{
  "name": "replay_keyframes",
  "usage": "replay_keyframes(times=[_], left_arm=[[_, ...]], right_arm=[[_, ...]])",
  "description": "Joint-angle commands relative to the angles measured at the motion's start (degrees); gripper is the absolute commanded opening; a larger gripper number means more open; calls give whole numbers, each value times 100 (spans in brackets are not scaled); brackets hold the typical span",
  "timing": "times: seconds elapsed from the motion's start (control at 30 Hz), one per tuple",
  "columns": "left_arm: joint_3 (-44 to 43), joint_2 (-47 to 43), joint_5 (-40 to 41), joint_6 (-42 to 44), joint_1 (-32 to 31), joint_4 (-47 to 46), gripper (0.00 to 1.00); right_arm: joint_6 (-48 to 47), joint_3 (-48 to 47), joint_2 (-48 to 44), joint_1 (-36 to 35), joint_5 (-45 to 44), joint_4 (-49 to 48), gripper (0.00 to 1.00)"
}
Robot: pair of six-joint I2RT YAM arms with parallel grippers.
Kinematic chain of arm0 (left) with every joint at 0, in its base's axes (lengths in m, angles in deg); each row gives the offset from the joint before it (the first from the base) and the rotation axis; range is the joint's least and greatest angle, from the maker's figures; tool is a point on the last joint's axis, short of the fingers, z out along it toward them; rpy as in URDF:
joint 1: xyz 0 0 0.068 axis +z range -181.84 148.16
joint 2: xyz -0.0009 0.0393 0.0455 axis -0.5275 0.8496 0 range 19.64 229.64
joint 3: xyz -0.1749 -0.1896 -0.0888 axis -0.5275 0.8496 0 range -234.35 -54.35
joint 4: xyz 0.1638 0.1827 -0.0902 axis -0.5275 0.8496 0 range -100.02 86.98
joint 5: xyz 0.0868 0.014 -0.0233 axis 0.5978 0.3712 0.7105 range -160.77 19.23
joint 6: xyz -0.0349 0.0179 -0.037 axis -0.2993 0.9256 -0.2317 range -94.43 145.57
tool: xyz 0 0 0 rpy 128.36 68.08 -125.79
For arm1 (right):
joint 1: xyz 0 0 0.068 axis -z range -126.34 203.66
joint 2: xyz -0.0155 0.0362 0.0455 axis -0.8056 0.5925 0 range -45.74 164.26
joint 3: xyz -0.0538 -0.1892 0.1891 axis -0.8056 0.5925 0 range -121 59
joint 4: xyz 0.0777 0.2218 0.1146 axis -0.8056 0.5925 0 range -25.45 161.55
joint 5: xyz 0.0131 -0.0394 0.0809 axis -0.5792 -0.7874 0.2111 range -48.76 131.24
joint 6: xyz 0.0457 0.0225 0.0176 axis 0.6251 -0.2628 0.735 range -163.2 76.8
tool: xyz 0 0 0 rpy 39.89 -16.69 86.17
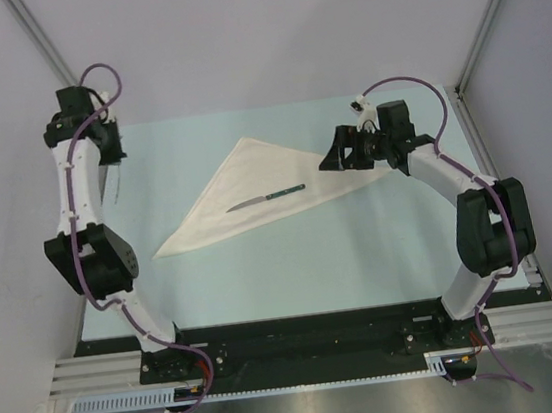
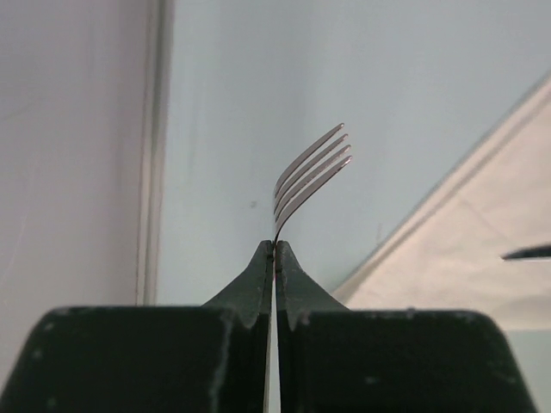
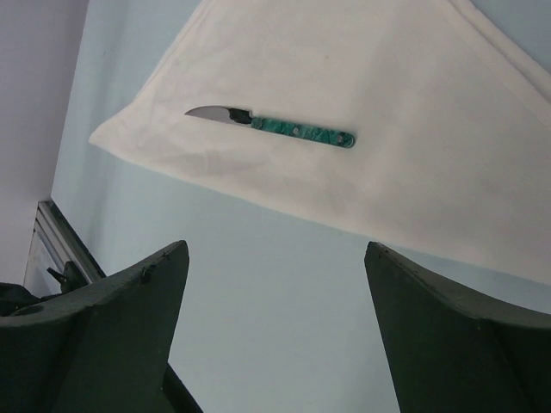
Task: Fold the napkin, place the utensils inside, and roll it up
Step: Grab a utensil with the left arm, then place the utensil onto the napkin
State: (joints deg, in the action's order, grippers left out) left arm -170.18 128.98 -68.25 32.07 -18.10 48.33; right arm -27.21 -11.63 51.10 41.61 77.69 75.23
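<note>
The white napkin [image 1: 263,180] lies folded into a triangle on the pale blue table; it also shows in the right wrist view [image 3: 405,95] and the left wrist view [image 2: 465,249]. The knife [image 1: 267,198] with a teal handle lies on the napkin's middle and shows in the right wrist view [image 3: 275,126]. My left gripper [image 2: 276,245] is shut on a silver fork [image 2: 312,168], tines up, above the table's far left [image 1: 110,168]. My right gripper [image 3: 275,249] is open and empty, above the napkin's right end.
The table mat [image 1: 295,275] is bare in front of the napkin. Grey walls close in on the left and right, with a metal rail [image 2: 148,155] along the left edge. The arm bases stand at the near edge.
</note>
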Motion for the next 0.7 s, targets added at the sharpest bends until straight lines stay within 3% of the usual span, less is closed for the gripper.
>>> replay_keyframes(times=[0.0, 0.13, 0.27, 0.5, 0.63, 0.67], left_arm=[[778, -773, -384, 35, -880, -385, 0], [1518, -1037, -533, -175, -1810, -736, 0], [2336, -1204, -1192, -395, -2313, -1727, 0], [2687, -739, -1536, -992, -2937, -2423, 0], [3442, -879, -1518, -2446, -3376, -3669, 0], [3671, -1071, -1544, -2783, -3430, -4412, 0]], right_arm=[[-87, -223, -490, -60, -155, 145, 89], [-131, -74, -753, -139, -340, 312, 89], [-35, 172, -982, -166, -507, 330, 89], [229, 559, -1167, -218, -516, 102, 89], [422, 770, -1097, -455, -367, -389, 89], [405, 796, -1071, -560, -305, -452, 89]])
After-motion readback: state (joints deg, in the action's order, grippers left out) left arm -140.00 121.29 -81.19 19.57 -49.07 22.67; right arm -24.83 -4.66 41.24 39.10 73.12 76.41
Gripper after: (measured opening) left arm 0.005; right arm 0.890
